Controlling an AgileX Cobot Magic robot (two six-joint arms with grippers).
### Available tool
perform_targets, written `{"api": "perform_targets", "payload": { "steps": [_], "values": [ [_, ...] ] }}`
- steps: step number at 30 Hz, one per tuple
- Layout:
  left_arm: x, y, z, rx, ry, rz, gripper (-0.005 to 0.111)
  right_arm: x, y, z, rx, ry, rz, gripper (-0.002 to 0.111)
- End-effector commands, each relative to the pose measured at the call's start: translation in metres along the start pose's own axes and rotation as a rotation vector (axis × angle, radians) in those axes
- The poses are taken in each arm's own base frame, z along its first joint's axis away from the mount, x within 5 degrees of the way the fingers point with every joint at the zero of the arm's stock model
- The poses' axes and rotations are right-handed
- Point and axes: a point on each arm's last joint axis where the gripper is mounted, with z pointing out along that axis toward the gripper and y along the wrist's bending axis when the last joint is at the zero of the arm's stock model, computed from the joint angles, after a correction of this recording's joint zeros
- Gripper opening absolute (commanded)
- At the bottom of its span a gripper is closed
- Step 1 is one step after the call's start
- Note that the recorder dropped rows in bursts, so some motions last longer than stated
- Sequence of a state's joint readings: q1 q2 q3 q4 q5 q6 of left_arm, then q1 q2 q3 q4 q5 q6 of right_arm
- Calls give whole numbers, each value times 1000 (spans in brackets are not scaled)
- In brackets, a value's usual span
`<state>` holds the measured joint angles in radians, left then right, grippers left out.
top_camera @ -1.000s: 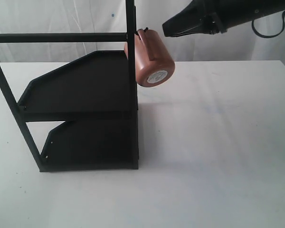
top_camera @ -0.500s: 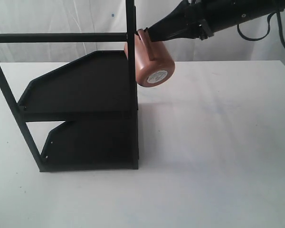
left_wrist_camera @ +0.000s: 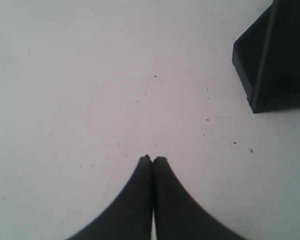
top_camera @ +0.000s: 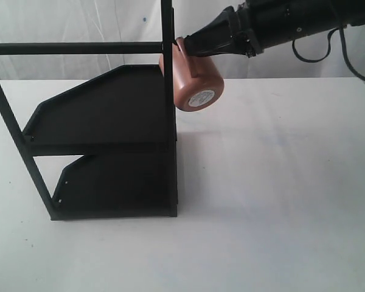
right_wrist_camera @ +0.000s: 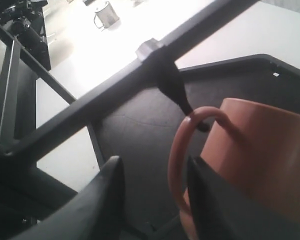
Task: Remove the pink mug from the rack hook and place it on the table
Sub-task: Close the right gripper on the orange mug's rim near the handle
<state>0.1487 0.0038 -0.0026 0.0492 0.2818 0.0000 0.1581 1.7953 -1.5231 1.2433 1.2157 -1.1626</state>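
pink mug [top_camera: 193, 76] hangs by its handle on the rack hook [right_wrist_camera: 182, 97], the loop between the parted fingers of the right gripper [right_wrist_camera: 152, 170]. best to close squarely on the loop, then lift it over the hook tip before pulling away. left gripper [left_wrist_camera: 152, 160] fingers sit together.

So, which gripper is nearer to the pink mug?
Right. The right gripper has open fingers flanking the handle of the pink mug; the left gripper is shut over the table, no mug in its view.
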Motion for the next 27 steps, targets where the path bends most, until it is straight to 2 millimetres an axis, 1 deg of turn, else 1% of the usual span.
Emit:
{"api": "perform_targets", "payload": {
  "steps": [1,11,16,19,27],
  "values": [
    [1,0,0,2,-2,-3,0,0,-5,5,-32,-43,32,39],
    [1,0,0,2,-2,-3,0,6,-15,11,-37,-34,29,39],
    [1,0,0,2,-2,-3,0,8,-12,21,-60,-19,20,39],
    [1,0,0,2,-2,-3,0,7,-8,26,-74,-13,-26,39],
    [1,0,0,2,-2,-3,0,8,-7,28,-75,-6,-37,38]
  ]
}}
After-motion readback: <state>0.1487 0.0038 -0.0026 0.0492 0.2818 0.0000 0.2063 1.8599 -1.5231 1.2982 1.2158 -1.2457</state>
